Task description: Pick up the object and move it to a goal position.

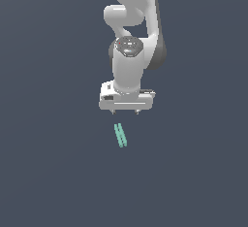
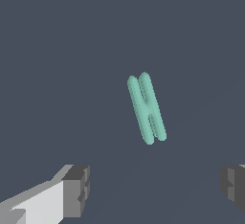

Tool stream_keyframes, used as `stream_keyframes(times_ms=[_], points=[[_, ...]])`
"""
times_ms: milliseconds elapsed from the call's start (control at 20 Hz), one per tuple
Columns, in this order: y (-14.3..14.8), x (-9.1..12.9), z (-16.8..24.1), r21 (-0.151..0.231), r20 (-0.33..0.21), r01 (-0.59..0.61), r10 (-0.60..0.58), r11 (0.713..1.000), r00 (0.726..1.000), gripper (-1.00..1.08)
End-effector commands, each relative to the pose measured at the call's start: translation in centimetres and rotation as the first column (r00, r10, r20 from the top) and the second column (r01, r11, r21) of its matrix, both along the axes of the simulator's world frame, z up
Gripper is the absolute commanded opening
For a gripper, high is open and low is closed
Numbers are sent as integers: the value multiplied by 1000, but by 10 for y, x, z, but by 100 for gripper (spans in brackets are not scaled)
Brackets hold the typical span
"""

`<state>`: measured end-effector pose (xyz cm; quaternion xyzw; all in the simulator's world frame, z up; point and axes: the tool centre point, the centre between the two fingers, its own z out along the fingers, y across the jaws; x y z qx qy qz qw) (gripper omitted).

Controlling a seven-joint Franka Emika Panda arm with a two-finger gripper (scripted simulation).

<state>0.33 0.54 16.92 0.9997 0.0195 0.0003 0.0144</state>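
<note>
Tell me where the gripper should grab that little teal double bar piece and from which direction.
Likely best across the middle of the teal piece, descending from above: it lies flat, slim, and narrower than the open gripper, so the fingers could close across both bars.

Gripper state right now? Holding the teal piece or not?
Gripper: open, fingers spread wide, holding nothing. The teal object lies apart from it, untouched.
</note>
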Motion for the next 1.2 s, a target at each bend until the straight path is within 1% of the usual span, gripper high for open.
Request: stream_keyframes(times_ms=[0, 500, 900, 1150], points=[[0, 0, 0, 0, 0, 0, 0, 1000, 1000, 100], [13, 6, 11, 12, 18, -52, 52, 999, 998, 100], [13, 6, 11, 11, 17, -52, 52, 999, 998, 100], [9, 10, -1, 11, 15, -77, 77, 997, 997, 100]])
